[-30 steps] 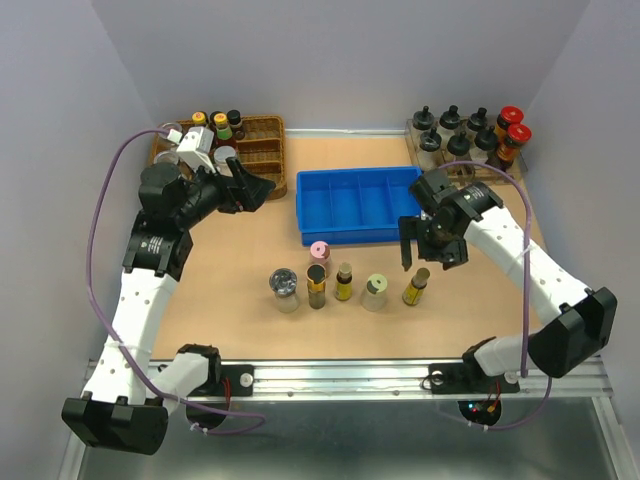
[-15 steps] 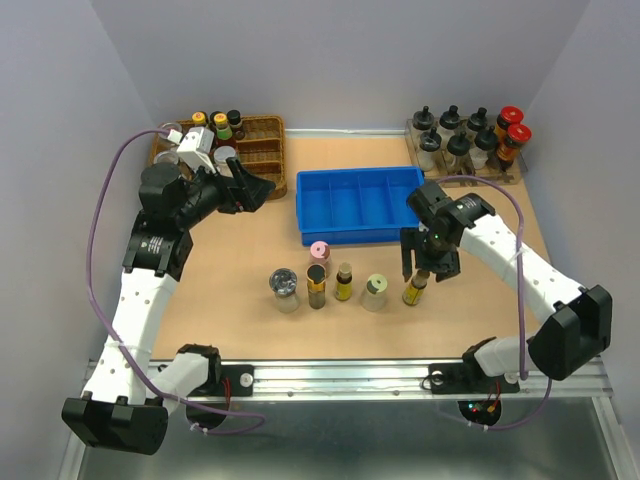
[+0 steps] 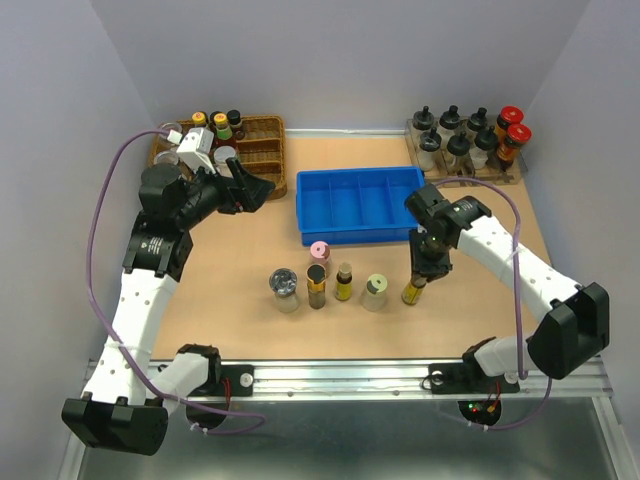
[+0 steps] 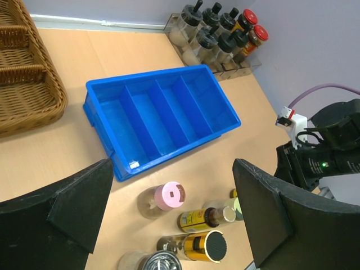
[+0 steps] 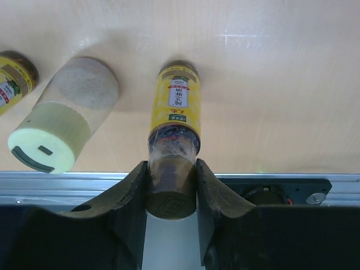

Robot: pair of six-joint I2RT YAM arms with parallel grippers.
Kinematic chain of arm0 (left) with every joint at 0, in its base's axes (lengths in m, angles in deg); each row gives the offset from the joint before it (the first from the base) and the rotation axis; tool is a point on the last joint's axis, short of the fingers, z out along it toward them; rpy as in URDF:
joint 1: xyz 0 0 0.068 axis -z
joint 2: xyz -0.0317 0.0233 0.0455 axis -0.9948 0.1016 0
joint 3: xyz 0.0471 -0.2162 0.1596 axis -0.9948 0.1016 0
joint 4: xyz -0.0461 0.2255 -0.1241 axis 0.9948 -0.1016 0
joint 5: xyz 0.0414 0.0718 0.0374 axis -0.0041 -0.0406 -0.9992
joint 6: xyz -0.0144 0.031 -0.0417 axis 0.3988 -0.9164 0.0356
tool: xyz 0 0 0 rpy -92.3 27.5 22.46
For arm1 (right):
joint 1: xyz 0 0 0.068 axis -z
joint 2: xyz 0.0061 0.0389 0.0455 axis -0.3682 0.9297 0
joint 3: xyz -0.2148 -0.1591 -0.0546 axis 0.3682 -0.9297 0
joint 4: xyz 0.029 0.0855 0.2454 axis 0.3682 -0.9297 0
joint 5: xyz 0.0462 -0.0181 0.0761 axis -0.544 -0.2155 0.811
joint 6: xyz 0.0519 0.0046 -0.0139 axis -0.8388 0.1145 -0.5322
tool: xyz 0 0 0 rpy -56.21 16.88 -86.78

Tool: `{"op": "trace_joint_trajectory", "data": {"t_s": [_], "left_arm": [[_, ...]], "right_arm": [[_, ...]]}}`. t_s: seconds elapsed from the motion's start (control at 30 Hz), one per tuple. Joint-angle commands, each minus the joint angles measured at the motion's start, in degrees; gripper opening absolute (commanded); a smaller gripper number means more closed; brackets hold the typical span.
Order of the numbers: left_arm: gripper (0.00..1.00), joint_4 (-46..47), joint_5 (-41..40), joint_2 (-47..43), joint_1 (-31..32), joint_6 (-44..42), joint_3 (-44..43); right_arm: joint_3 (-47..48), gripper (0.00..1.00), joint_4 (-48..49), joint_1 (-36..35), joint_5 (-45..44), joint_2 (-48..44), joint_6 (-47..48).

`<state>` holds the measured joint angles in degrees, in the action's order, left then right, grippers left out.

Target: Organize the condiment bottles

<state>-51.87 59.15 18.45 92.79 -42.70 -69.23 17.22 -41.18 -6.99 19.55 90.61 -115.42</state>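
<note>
Spreading across the middle of the top view, the tan tabletop [image 3: 230,250] carries everything else. The left arm [image 3: 150,270] rises at the left and bends toward the far left, its left tool [image 3: 252,185] held above the tabletop just beside the wicker basket [image 3: 262,150], its fingers spread wide and holding nothing. The right arm [image 3: 520,265] reaches in from the right toward the middle.

The blue tray [image 3: 350,237] lies at the centre, a little to the far side, divided into four compartments, all bare. The wicker basket sits at the far left with a few capped bottles [image 3: 218,122] in its left end. At the far right a clear rack [image 3: 465,160] holds black-knobbed cruets [image 3: 450,120] and two red-capped bottles [image 3: 514,125].

The condiment bottles stand on the near side of the tray in a loose row. From the left: the silver-lidded jar [image 3: 285,288], the brown bottle [image 3: 316,285] with a dark cap, a small yellow bottle [image 3: 344,282], the pale-green-lidded jar [image 3: 375,290], and the yellow-labelled bottle [image 3: 413,291]. The pink-lidded jar [image 3: 319,253] stands just behind the brown bottle, between the row and the tray.

The right tool [image 3: 422,272] is pressed in on the yellow-labelled bottle, pinching its dark cap and neck from both sides. In the right wrist view the fingers touch the cap on either side, and the bottle's base rests on the tabletop, near the pale-green-lidded jar but apart from it.
</note>
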Motion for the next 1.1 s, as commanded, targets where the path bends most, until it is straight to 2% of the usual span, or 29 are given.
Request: {"op": "trace_joint_trajectory", "data": {"t_s": [0.0,0.13,0.17,0.3,0.4,0.53,0.6,0.77,1.07], "left_arm": [[0.99,2.1,0.2,-1.8,0.3,-0.2,0.4],[0.99,2.0,0.3,-1.5,0.3,-0.4,-0.4],[0.99,1.8,0.3,-1.4,0.3,-0.4,-0.8],[0.99,1.9,0.1,-1.0,0.3,-0.5,-1.0],[0.99,1.4,0.3,-0.8,0.3,-0.9,-1.7],[0.99,1.0,0.1,-0.7,0.3,-1.3,-2.1],[0.99,0.9,0.0,-0.4,0.3,-1.9,-2.1],[0.99,1.1,-0.3,-0.5,0.3,-1.9,-1.7],[0.99,0.9,-1.0,-1.0,0.3,-2.6,-1.2]], "right_arm": [[5.5,0.00,-1.1,-0.5,-2.9,0.0,-0.4],[20.8,0.00,-7.3,-0.5,-5.2,2.7,1.5],[28.7,0.00,-8.3,-0.4,-5.5,3.9,2.1],[48.5,0.00,-11.2,-0.4,-8.1,12.8,4.9],[56.8,0.00,-10.3,0.7,-8.4,19.0,5.4],[65.6,0.00,-9.0,2.6,-12.9,26.6,5.0],[67.1,0.00,-5.8,3.6,-15.7,29.0,5.2],[63.6,0.00,5.3,8.8,-16.6,30.7,5.7],[65.4,0.00,7.6,13.4,-5.2,38.6,7.9]]}}
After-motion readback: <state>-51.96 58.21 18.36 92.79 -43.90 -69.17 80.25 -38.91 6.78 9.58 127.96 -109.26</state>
